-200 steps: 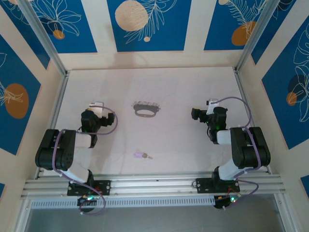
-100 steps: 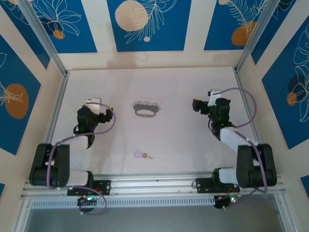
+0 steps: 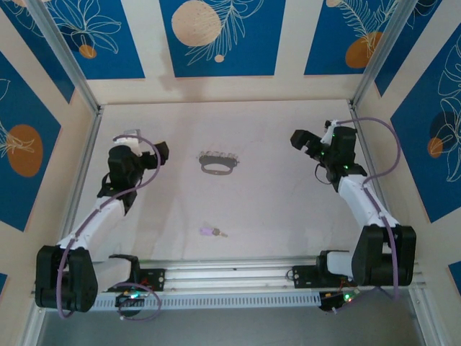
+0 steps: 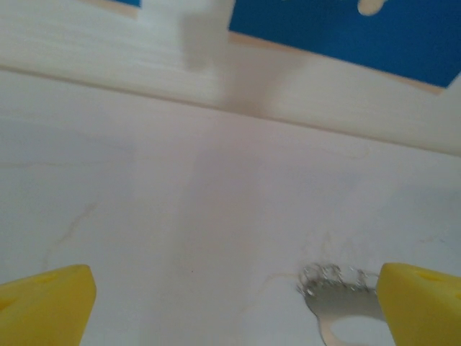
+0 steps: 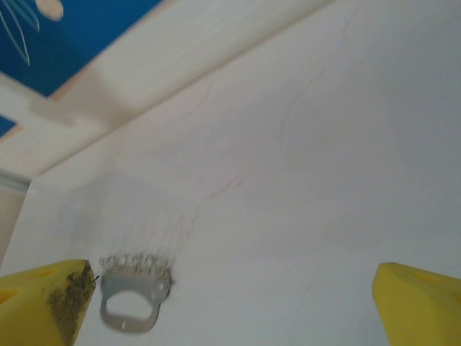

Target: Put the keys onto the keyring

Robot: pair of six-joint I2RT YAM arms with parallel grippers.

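Both arms have lifted their grippers higher. My left gripper [image 3: 159, 151] and right gripper [image 3: 302, 139] hang wide open and empty either side of the keyring [image 3: 217, 165]. The purple-headed key [image 3: 212, 232] lies well apart, nearer the bases.

Open table [image 3: 281, 209] lay all around the key [image 3: 211, 231] near centre and the keyring [image 3: 217, 165] farther back; walls [image 3: 407, 166] closed off left, right and far.

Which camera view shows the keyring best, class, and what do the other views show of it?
The right wrist view: the keyring lies whole, large enough to make out its shape. The top external view shows it whole but tiny. The left wrist view catches part of it, cut off by the bottom edge.
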